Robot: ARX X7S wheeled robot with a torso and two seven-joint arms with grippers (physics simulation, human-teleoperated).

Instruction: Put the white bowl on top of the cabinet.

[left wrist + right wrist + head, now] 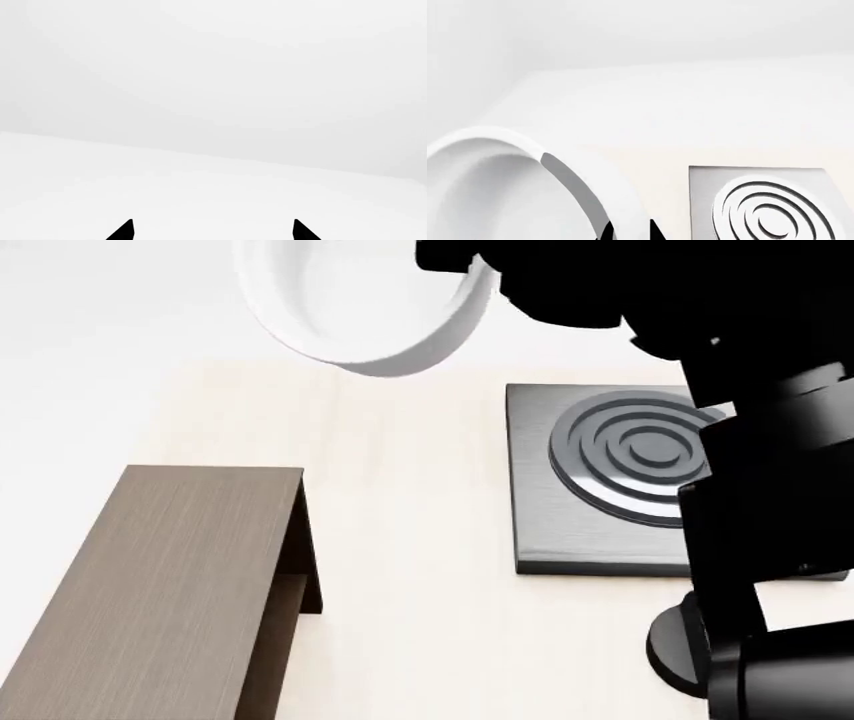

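Note:
The white bowl hangs tilted in the air at the top of the head view, above the far part of the table. In the right wrist view its thick rim runs between the two black fingertips. My right gripper is shut on that rim; its arm fills the right side of the head view. The dark brown cabinet stands at the lower left, its flat top bare, well in front of and below the bowl. My left gripper is open and empty, facing plain white ground.
The grey square stove plate with ring burner lies on the light table to the right of the cabinet; it also shows in the right wrist view. A black round object sits partly behind my right arm.

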